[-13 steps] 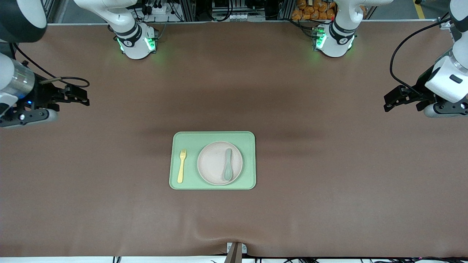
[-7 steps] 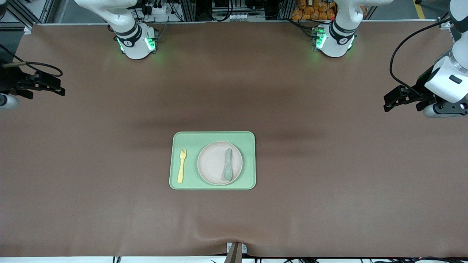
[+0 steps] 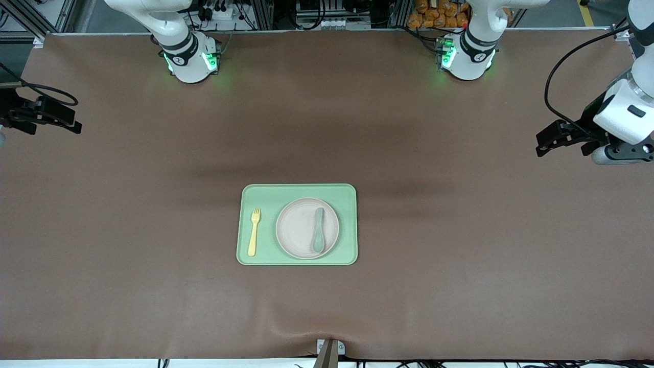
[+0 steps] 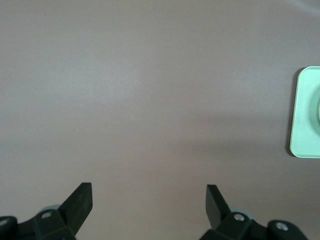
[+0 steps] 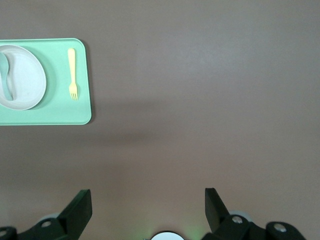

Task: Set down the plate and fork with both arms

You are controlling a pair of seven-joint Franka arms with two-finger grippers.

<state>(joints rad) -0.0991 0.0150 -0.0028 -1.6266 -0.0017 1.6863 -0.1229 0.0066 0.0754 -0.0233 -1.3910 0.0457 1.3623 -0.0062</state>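
**Right arm pulls back at the desk's edge; plate and fork lie set on the tray**

Front view: The right hand (image 3: 61,120) has drawn away only a little over the last second, at the very edge of the desk at the right arm's end, so that only its black fingers and a loop of cable remain in sight. It carries nothing. The left hand (image 3: 549,140) has not shifted; it hangs over the left arm's end of the desk, empty, waiting. On the tray (image 3: 296,190) in the middle, nothing has moved: the plate (image 3: 299,230) sits on the tray's half toward the left arm's end, the spoon (image 3: 319,231) lies across the plate, and the fork (image 3: 253,231) lies on the tray just beside the plate, toward the right arm's end, tines pointing to the robots' bases. Both arms are well apart from the tray.

Left wrist view: The left hand (image 4: 149,200) shows its two fingers spread wide with only bare desk between them. A corner of the tray (image 4: 302,115) shows at the picture's edge.

Right wrist view: The right hand (image 5: 148,205) is likewise wide open and empty. Farther off lie the tray (image 5: 60,115), the plate (image 5: 25,80), the spoon (image 5: 6,75) and the fork (image 5: 73,72), apart from the plate.

With plate and fork both resting on the tray and the right arm retreating, the placing looks finished; I judge this to be the withdrawal at the end.
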